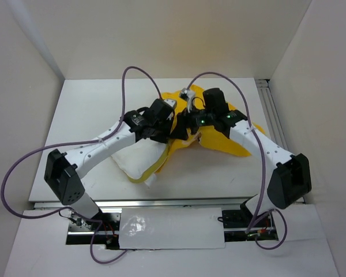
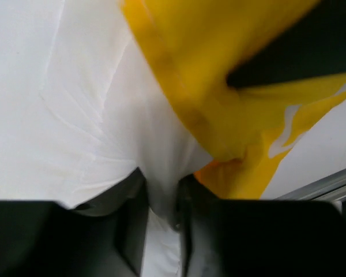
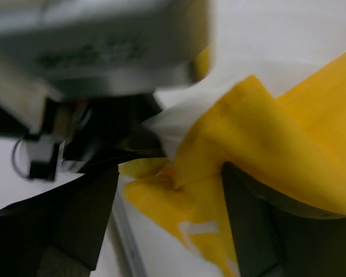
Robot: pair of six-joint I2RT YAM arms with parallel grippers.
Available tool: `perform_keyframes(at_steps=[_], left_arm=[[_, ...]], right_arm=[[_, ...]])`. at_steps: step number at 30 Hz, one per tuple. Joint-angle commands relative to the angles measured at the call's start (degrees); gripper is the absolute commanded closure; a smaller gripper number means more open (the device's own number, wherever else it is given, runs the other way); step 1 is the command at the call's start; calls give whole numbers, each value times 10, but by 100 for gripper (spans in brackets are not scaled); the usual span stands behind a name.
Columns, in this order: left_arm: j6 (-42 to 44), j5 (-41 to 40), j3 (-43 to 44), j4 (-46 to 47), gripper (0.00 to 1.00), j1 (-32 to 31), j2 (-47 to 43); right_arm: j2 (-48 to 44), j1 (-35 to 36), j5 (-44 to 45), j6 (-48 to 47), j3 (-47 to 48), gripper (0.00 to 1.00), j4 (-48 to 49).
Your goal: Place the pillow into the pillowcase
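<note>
Pillow (image 2: 75, 115) inside left claw (image 2: 161, 187)

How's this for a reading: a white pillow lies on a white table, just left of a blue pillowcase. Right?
Not quite. The pillowcase is yellow, not blue, as the top view shows. The rest holds: the white pillow lies on the white table, just left of it.
</note>
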Motion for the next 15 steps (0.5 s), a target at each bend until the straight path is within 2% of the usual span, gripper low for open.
perform_keyframes(at_steps=[1, 3, 6, 7, 8, 10, 12, 13, 15], left_arm=[[-12, 10, -64, 120, 58, 3, -56], [-30, 4, -126, 111, 46, 3, -97], [-57, 4, -180, 92, 38, 3, -130], [-63, 4, -187, 76, 28, 3, -130], [-69, -2, -187, 64, 24, 8, -138], [-80, -13, -187, 49, 22, 14, -146], [-80, -22, -177, 37, 4, 32, -152], [-80, -22, -163, 37, 0, 43, -152], [-80, -1, -149, 37, 0, 105, -139]], right_arm=[[-59, 35, -41, -5, -45, 18, -89], [-97, 28, 32, 14, -52, 9, -103], [-135, 28, 132, 35, -52, 1, -125], [-140, 28, 149, 35, -52, 1, -134], [-146, 23, 163, 35, -52, 1, -141], [-146, 23, 211, 47, -44, 1, -161], [-129, 23, 265, 57, -34, 1, -166], [-121, 23, 286, 71, -18, 1, -166], [-83, 23, 351, 83, 6, 1, -160]])
